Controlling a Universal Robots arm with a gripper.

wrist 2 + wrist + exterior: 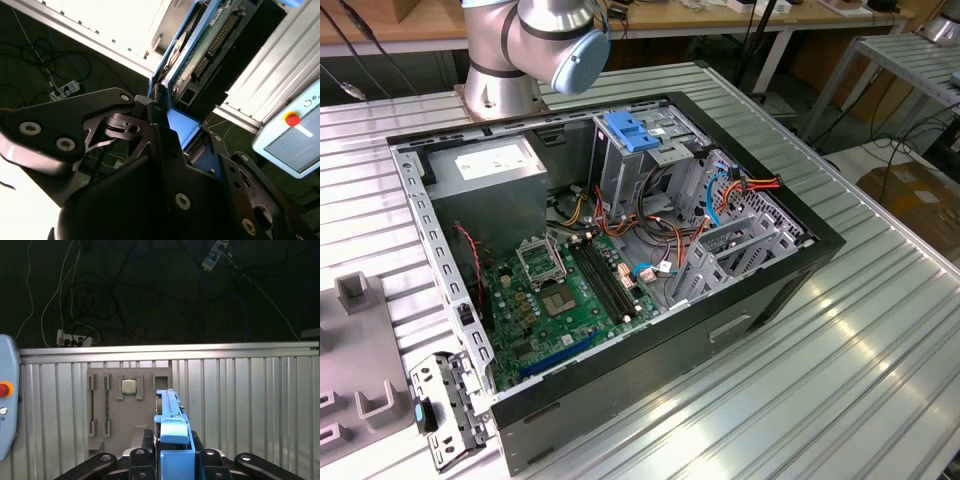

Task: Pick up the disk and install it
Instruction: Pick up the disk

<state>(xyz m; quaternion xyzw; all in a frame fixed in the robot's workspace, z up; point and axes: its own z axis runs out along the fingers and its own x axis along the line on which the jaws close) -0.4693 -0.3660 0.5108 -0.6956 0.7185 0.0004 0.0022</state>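
Exterior view: an open computer case (670, 360) lies on the ribbed metal tabletop (880, 380) with its green motherboard (560, 300) exposed. A grey power-supply box (485, 165) sits in the corner nearest the arm's base (505, 85), and a blue latch (632, 132) tops the metal cage (620, 170).

Second wrist view: the tool (175, 117) is clamped on the disk (207, 42). Its black fingers (107, 107) sit on either side, a blue side rail shows between them, and the disk's green circuit board faces the camera.

First wrist view: the disk (170, 410) stands edge-on in the tool's grip. Beyond it a grey fixture plate (130, 420) lies on the tabletop, with a processor chip (129, 386) seated in one of its recesses.
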